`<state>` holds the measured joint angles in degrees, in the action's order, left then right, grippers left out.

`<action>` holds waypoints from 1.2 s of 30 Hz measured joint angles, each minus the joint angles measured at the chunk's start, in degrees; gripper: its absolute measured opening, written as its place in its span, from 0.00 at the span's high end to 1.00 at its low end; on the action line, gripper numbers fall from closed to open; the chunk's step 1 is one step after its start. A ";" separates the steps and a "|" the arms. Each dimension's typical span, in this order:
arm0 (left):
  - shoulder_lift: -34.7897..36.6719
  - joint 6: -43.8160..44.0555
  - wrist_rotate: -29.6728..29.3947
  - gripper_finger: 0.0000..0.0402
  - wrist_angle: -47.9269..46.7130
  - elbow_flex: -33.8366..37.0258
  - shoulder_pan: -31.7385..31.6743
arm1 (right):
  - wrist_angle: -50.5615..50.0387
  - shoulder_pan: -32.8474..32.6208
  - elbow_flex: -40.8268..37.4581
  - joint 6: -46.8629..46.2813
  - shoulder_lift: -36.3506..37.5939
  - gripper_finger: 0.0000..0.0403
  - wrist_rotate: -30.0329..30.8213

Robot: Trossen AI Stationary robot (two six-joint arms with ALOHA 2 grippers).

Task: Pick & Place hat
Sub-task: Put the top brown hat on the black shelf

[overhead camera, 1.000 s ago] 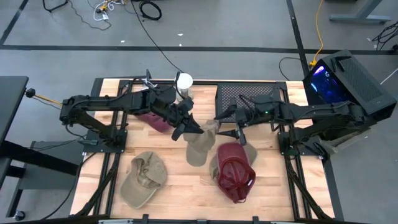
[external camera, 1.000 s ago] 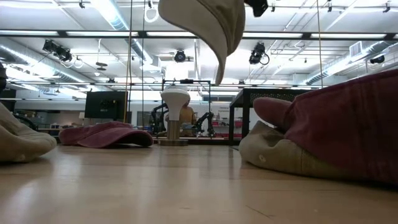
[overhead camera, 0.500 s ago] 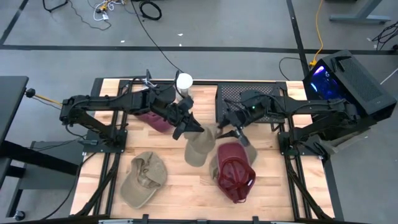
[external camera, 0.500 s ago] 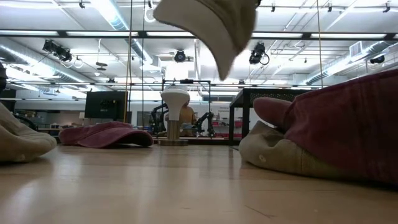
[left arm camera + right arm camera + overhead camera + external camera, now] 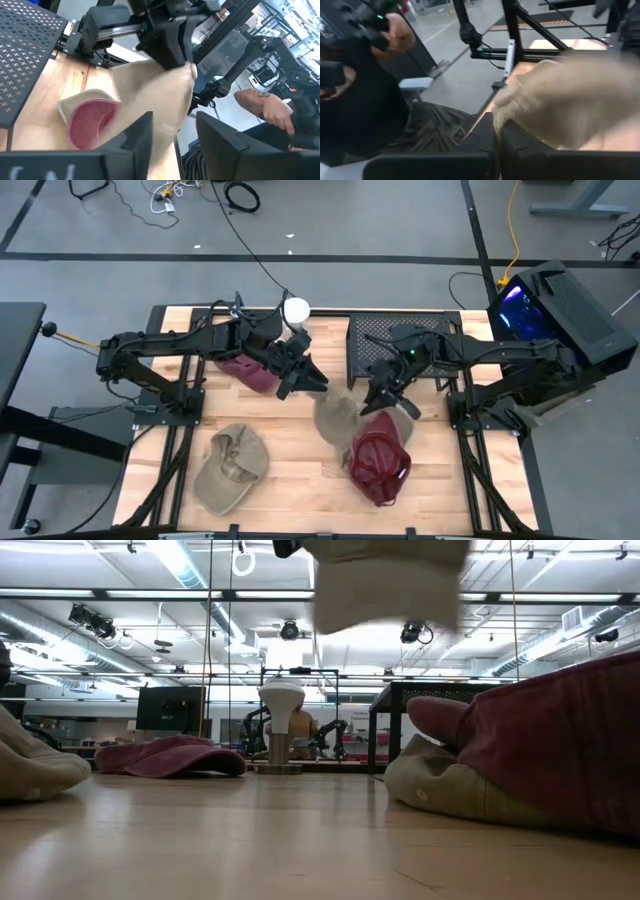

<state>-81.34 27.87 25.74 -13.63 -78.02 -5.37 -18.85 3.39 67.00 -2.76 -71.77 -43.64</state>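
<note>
Presently: right gripper [image 5: 378, 398] pinched on a tan hat [image 5: 337, 418], holding it off the table [image 5: 290, 480] at mid-board; its fingers [image 5: 485, 137] close tight on the fabric. Left gripper [image 5: 308, 380] spread apart, just beside the hat, holding nothing. Red hat [image 5: 380, 462] lies adjacent; second tan hat [image 5: 228, 468] well apart.

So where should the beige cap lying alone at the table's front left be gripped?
Probably by the brim of the beige cap, from above: the brim is flat, thin and clear of other hats, while the creased crown looks soft.
</note>
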 joint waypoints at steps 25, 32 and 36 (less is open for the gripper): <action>0.00 -0.07 -1.93 0.49 -3.41 -0.04 -0.18 | 16.35 22.41 -11.67 -18.99 21.37 1.00 16.90; 0.00 -0.08 -2.14 0.49 -3.41 -0.04 1.05 | 30.39 24.45 -27.54 -24.90 27.81 1.00 28.98; 0.00 -0.10 -2.85 0.49 -3.41 -0.04 1.51 | 33.25 24.45 -33.90 -22.53 30.07 1.00 42.94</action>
<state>-81.34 27.77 22.89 -17.04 -78.06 -3.86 14.40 27.83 33.11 -25.29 -41.70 -0.69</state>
